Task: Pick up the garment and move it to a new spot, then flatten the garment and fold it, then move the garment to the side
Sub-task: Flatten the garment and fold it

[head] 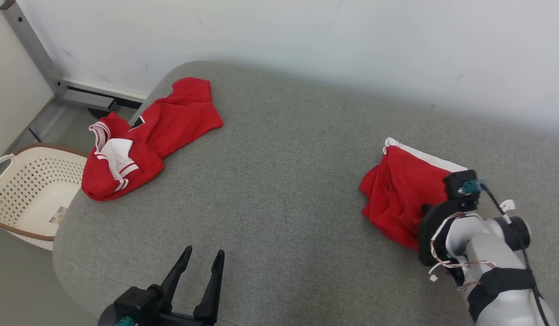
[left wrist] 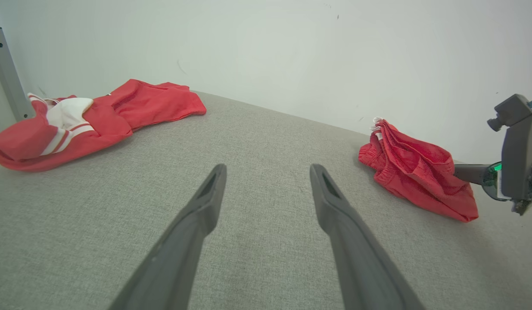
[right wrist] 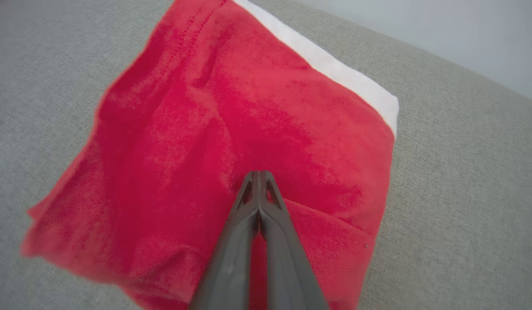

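Observation:
The garment (head: 397,194) is a bunched red piece with a white stripe along its far edge, lying at the right of the grey cushioned surface (head: 284,181). My right gripper (right wrist: 258,174) is shut, and its tips are at the red cloth (right wrist: 231,112) near the middle, where a crease runs off to the right. In the left wrist view the garment (left wrist: 412,172) sits in a low heap with my right gripper (left wrist: 457,171) reaching into its right side. My left gripper (head: 204,256) is open and holds nothing near the front edge, its fingers (left wrist: 205,202) spread over bare cushion.
A second red and white garment (head: 143,136) lies crumpled at the cushion's far left corner. A cream perforated basket (head: 30,190) stands on the floor to the left. A grey metal post (head: 30,45) and the white wall (head: 351,45) bound the back.

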### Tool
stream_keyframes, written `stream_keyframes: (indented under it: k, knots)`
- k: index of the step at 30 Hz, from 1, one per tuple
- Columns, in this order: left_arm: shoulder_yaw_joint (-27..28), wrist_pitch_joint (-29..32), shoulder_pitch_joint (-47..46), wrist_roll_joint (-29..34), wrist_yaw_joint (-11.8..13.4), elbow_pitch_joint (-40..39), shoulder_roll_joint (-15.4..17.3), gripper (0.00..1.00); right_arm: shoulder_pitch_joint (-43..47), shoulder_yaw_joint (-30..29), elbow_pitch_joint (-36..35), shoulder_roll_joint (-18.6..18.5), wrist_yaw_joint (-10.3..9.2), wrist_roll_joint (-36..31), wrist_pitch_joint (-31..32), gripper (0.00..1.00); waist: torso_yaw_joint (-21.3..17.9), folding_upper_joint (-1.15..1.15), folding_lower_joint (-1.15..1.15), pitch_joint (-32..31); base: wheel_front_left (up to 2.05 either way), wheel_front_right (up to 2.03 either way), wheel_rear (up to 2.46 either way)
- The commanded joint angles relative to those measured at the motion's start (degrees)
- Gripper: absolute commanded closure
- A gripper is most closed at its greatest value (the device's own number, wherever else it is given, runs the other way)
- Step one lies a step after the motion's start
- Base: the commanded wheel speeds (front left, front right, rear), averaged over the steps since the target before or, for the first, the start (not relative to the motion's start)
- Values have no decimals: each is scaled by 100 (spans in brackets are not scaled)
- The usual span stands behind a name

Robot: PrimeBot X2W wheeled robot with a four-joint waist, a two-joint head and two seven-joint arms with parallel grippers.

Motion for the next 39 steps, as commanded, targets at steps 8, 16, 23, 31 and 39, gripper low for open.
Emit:
stream_keyframes:
  k: [8, 16, 23, 31, 39]
  knots:
    - [17, -29, -43, -55, 0, 16, 51, 0, 309, 1218, -415, -12, -8, 910, 271, 100, 90, 0, 0, -29, 0, 0, 0]
    - [38, -29, -20, -69, 26, -18, 54, 0, 576, 1840, -1037, -14, -8, 1316, 583, 100, 67, 0, 0, -27, 0, 0, 0]
    - [46, -29, -62, -59, 36, -39, 42, 0, 672, 2339, -1725, -11, -8, 1732, 853, 100, 37, 0, 0, 12, 0, 0, 0]
    - [94, -29, -62, -53, 45, -52, 49, 0, 490, 2218, -2374, -19, -8, 1718, 1114, 100, -37, 0, 0, 8, 0, 0, 0]
    - [134, -29, 6, -43, 46, -90, 83, 0, 642, 847, -2811, -16, -8, 966, 1925, 0, -173, 0, 0, -7, 0, 0, 0]
